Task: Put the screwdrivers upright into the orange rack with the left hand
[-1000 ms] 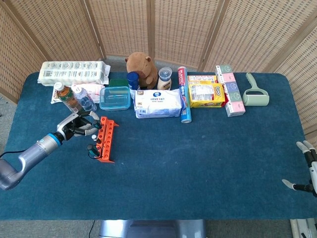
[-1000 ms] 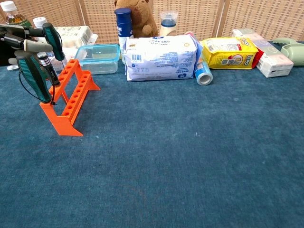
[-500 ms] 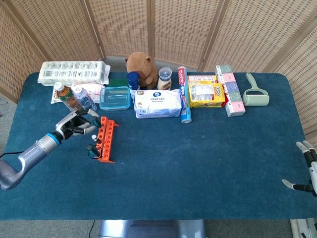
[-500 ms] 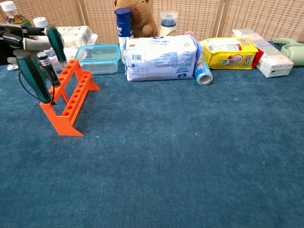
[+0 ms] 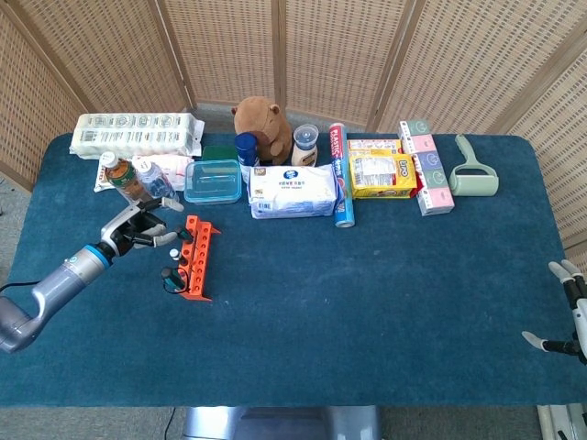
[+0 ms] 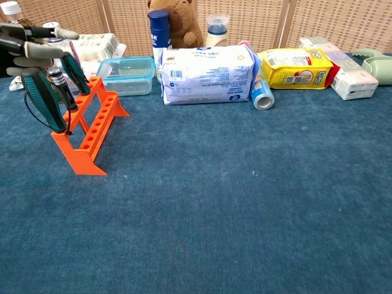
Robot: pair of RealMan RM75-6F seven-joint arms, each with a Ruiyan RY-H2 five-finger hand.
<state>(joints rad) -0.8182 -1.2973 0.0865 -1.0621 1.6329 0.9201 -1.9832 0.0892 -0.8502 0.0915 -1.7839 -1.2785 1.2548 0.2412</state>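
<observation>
At 9 o'clock, left hand (image 6: 30, 46) fingers now spread, off the screwdriver (image 6: 75, 66) leaning in orange rack (image 6: 89, 125); placed, release underway.

Brown plush toy (image 5: 261, 117), clear food box (image 5: 213, 181), yellow packet (image 5: 382, 174), lint roller (image 5: 473, 171)

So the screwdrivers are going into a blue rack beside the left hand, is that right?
Not quite: the rack is orange, not blue, as the chest view shows. It does stand beside the left hand, with screwdrivers in it.
</observation>
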